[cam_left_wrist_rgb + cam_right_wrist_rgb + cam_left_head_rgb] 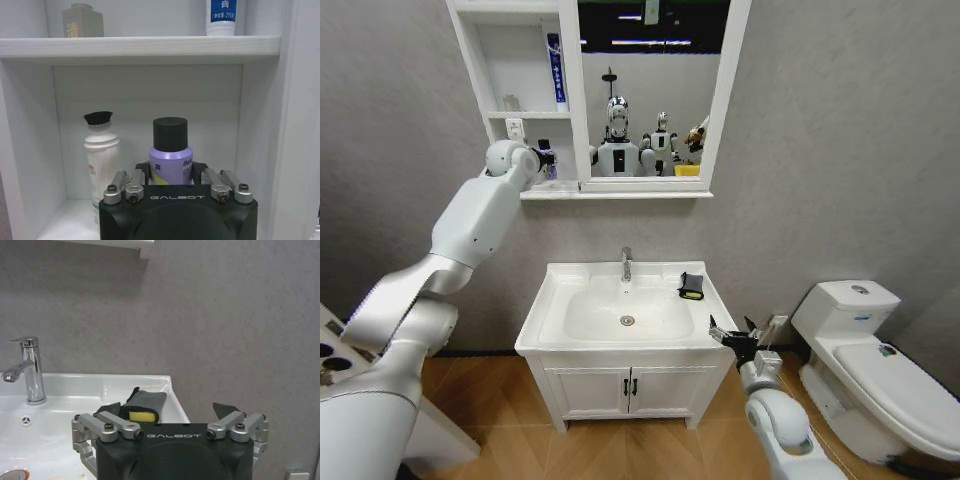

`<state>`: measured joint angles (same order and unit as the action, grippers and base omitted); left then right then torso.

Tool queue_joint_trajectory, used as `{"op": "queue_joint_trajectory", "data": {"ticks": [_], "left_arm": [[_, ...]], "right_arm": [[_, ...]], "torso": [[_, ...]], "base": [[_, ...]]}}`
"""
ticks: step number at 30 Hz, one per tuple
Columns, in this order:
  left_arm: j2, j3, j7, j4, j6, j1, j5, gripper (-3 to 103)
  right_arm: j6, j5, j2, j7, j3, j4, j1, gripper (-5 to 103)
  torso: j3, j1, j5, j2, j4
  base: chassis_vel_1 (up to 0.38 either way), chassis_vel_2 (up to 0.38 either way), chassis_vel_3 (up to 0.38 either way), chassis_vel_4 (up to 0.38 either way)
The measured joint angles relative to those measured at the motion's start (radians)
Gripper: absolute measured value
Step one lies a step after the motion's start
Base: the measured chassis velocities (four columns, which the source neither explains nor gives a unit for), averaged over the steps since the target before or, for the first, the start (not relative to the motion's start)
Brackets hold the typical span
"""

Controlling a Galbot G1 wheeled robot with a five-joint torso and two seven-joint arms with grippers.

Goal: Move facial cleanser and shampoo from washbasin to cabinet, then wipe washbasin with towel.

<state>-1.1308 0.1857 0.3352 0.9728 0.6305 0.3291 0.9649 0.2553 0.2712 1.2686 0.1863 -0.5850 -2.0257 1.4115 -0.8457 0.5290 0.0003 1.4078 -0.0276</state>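
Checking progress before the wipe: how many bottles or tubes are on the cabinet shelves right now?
4. Lower compartment: white bottle with black cap and purple bottle, the latter between the left gripper fingers. Shelf above: grey container and blue-labelled tube. Others may be hidden.

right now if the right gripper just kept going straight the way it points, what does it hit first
Most likely the towel, folded on the washbasin rim, though it sits left of the centreline. The right gripper is open and points over the basin's right corner; beyond is the grey wall. Depth is hard to judge.
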Motion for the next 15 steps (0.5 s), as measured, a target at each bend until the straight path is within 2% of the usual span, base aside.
{"op": "queue_joint_trajectory", "data": {"ticks": [15], "left_arm": [[-0.039,-0.006,-0.037,-0.081,-0.027,0.005,-0.068,43]], "right_arm": [[-0.005,-0.001,0.002,-0.006,-0.003,0.007,0.004,100]], "torso": [[0.000,0.000,-0.0002,0.000,-0.0001]], "base": [[0.000,0.000,0.000,0.000]]}}
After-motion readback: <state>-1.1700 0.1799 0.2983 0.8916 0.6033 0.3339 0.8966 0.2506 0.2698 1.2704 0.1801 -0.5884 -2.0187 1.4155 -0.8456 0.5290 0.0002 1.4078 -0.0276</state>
